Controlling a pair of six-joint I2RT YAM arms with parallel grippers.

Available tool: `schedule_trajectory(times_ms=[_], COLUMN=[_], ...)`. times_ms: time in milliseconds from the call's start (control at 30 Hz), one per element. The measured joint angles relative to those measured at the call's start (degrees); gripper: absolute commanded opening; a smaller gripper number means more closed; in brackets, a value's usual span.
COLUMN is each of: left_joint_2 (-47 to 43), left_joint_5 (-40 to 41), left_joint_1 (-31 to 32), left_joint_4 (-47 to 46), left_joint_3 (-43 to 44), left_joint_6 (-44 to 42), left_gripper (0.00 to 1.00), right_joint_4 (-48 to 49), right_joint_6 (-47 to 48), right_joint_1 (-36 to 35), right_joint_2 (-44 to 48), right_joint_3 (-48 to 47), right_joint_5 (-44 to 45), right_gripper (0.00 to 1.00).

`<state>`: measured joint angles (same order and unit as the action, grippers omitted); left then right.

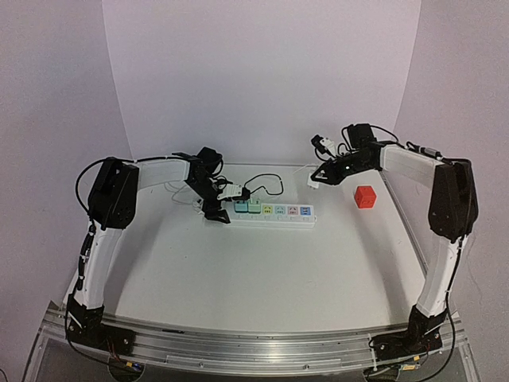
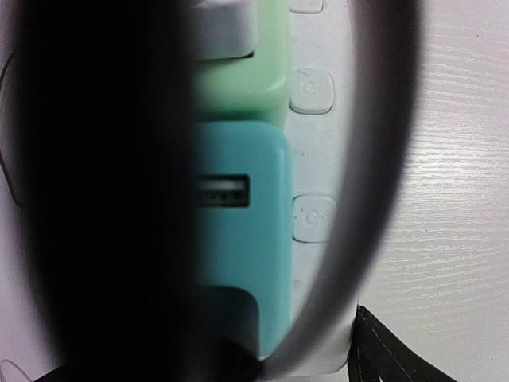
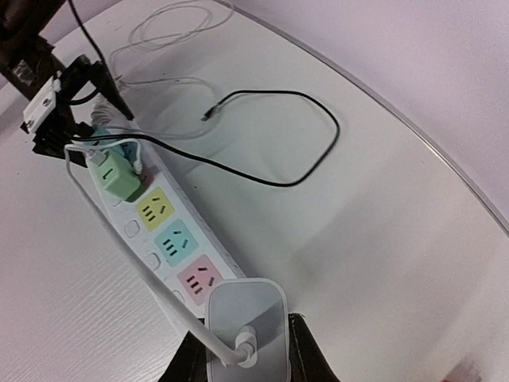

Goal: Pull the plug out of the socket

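Observation:
The socket (image 1: 274, 213) is a long white power strip with coloured outlets, lying in the middle of the table. A teal plug (image 2: 242, 247) and a green plug (image 2: 242, 72) sit in its left outlets. My left gripper (image 1: 215, 210) is down on the strip's left end, one black fingertip (image 2: 386, 350) against its edge; the other is lost in a dark blur. My right gripper (image 3: 242, 346) is shut on a white plug (image 3: 246, 306) with a white cable, held just above and behind the strip's right end (image 1: 313, 181). The yellow, teal and pink outlets (image 3: 175, 243) are bare.
A red cube (image 1: 365, 196) stands to the right of the strip. A loose black cable (image 3: 318, 151) loops behind the strip, and a thin white cord (image 3: 171, 20) coils farther back. The table's straight rear edge (image 3: 429, 143) runs close by.

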<state>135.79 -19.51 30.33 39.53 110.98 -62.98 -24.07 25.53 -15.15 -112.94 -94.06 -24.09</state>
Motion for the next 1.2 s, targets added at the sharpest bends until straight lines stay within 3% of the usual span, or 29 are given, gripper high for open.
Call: schedule_trajectory(times_ms=[400, 733, 1200], left_joint_2=[0.0, 0.0, 0.0], left_joint_5=[-0.18, -0.39, -0.87], left_joint_1=[-0.06, -0.29, -0.33], left_joint_4=[-0.02, -0.02, -0.04], left_joint_3=[0.0, 0.0, -0.11], left_joint_6=[0.02, 0.02, 0.02], left_gripper=[0.0, 0.0, 0.0], right_joint_4=[-14.77, -28.28, -36.81], right_joint_6=[-4.52, -5.12, -0.59], right_joint_1=[10.33, 18.57, 12.6], right_joint_2=[2.4, 0.57, -16.89], right_joint_3=[-1.13, -3.41, -26.43], right_joint_5=[10.03, 9.3, -0.55], right_gripper=[0.0, 0.0, 0.0])
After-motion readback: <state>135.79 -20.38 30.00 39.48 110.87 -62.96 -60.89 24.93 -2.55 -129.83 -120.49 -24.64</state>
